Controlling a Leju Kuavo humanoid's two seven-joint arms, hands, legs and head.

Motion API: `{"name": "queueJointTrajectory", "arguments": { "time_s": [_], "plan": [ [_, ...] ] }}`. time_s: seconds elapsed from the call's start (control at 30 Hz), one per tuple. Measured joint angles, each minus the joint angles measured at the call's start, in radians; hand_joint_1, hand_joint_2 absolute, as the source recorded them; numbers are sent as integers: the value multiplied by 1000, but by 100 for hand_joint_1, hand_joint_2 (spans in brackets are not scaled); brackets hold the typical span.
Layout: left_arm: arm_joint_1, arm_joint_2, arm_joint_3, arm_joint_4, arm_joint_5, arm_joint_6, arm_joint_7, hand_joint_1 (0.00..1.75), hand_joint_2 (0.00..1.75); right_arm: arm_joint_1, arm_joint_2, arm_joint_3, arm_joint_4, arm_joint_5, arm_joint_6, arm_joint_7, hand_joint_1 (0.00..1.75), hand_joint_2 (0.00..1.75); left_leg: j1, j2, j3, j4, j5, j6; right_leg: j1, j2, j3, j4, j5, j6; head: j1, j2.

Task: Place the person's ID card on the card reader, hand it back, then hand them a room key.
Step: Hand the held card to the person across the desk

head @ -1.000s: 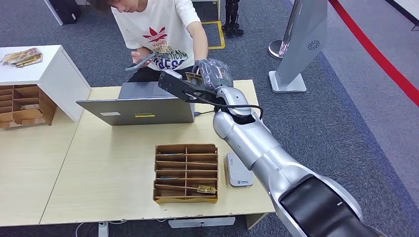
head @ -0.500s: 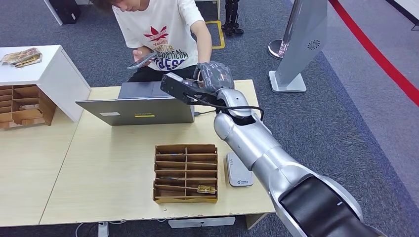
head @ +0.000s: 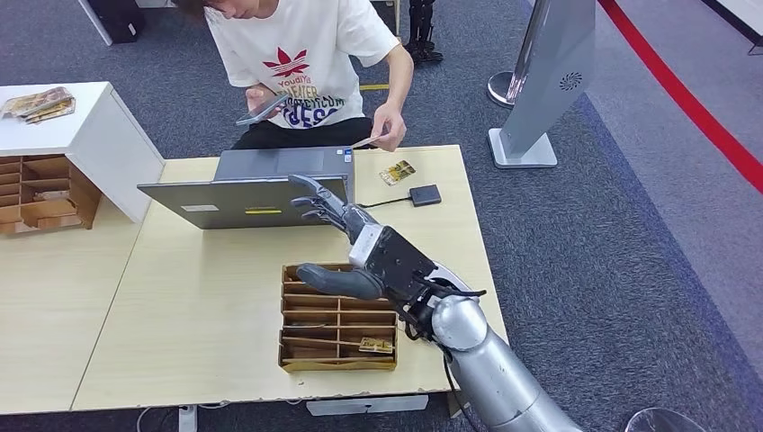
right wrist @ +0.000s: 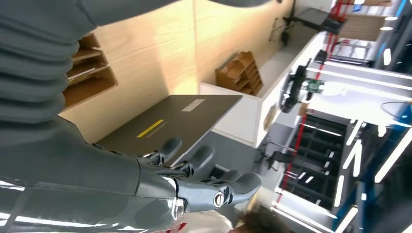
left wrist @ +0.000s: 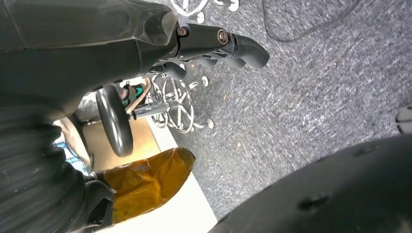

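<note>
My right hand (head: pixel 360 247) hovers open above the back of the brown slotted card box (head: pixel 339 315), fingers spread and holding nothing; in the right wrist view its fingers (right wrist: pixel 209 187) stretch toward the laptop (right wrist: pixel 170 124). The person's hand (head: pixel 389 135) pinches a thin light card (head: pixel 364 142) at the table's far edge. On the table a patterned card (head: pixel 397 172) lies beside the small black card reader (head: pixel 424 195). Another patterned card (head: pixel 376 344) sits in the box's front slot. My left hand (left wrist: pixel 214 41) hangs over the carpet with nothing in it.
A grey laptop (head: pixel 252 191) stands open at the back of the table (head: pixel 198 306), its lid facing me. The person holds a phone (head: pixel 261 109) in the other hand. To the left, a white cabinet (head: pixel 99 135) and another slotted box (head: pixel 45 193).
My right arm has pulled back from the person's hand to above the card box, and its hand has opened. The person's hand now holds a card, and the reader and patterned card are uncovered.
</note>
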State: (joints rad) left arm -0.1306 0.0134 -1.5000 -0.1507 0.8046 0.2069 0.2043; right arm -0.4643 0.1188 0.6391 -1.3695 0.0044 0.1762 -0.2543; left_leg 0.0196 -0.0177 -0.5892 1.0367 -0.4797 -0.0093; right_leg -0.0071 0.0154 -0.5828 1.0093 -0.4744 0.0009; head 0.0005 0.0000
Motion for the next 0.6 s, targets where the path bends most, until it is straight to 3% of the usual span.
{"name": "queueJointTrajectory", "arguments": {
  "time_s": [0.1, 0.3, 0.6],
  "plan": [
    [5, 2, 10, 0, 17, 2, 0, 0, 175, 60, -39, 4, -87, -73, 38, -30, 0, 0, 0, 0, 0, 0, 0, 0, 0, -1, 1, 0, 0, 0, 0, 0],
    [9, 2, 24, 0, 40, 5, 0, 0, 175, 160, -103, 1, -202, -257, 221, -86, 0, 0, 0, 0, 1, 0, 0, 0, 0, 0, 0, 0, 0, 0, 0, 0],
    [10, 3, 26, 0, 58, 5, 4, 0, 175, 250, -158, 1, -266, -341, 387, -121, 0, 0, 0, 0, 0, 0, 0, 0, 0, 0, 1, 0, 0, 0, 0, 0]
  ]
}}
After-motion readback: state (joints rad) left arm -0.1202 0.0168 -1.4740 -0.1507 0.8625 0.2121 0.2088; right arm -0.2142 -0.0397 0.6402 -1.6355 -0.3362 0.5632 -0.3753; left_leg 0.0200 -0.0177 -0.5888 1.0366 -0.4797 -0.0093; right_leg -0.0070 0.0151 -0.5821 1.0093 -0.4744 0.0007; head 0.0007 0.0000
